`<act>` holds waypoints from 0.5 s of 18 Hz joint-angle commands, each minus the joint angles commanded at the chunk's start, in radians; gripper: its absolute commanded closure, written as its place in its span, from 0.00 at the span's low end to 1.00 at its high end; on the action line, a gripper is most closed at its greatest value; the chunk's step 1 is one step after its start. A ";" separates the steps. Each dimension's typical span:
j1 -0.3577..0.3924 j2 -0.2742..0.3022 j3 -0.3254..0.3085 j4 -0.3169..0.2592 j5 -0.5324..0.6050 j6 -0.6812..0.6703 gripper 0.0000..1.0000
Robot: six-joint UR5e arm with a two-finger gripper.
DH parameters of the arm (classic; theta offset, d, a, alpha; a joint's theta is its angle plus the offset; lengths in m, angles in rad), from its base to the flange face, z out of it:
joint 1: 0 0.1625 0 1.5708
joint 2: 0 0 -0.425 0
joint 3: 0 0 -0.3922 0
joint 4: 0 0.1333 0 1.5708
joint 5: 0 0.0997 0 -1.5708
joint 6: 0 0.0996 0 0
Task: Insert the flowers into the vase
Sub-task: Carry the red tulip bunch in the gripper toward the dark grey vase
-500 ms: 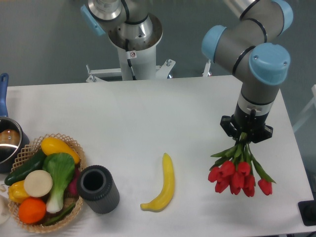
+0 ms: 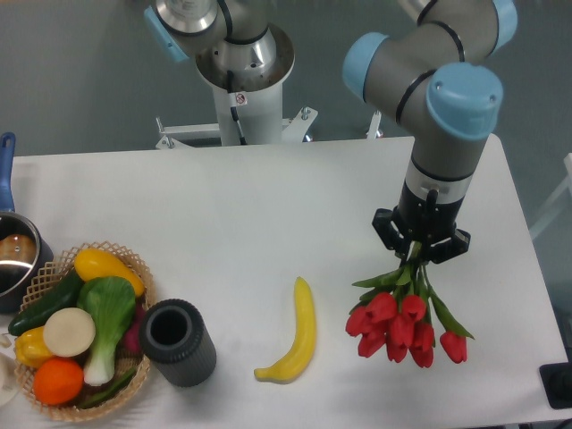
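Flowers [image 2: 401, 323] hang heads-down, stems clamped in the jaws, right of the banana [image 2: 295, 335]; vase [image 2: 178, 341] stands by the basket [image 2: 54, 268].

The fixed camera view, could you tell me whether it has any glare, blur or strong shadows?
Fixed camera: even, soft light; faint shadows beside the vase and banana; mild sheen on the steel pot; the flowers under the pincer look slightly soft.

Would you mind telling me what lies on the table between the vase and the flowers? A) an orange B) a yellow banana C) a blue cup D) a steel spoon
B: a yellow banana lies on the white table, with the vase to its left and the flowers, hanging from the gripper, to its right.
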 joint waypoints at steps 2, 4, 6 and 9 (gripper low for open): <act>-0.006 0.034 -0.018 0.048 -0.107 -0.002 1.00; -0.011 0.078 -0.047 0.086 -0.198 -0.030 1.00; -0.024 0.112 -0.083 0.158 -0.290 -0.060 1.00; -0.041 0.134 -0.126 0.258 -0.442 -0.078 1.00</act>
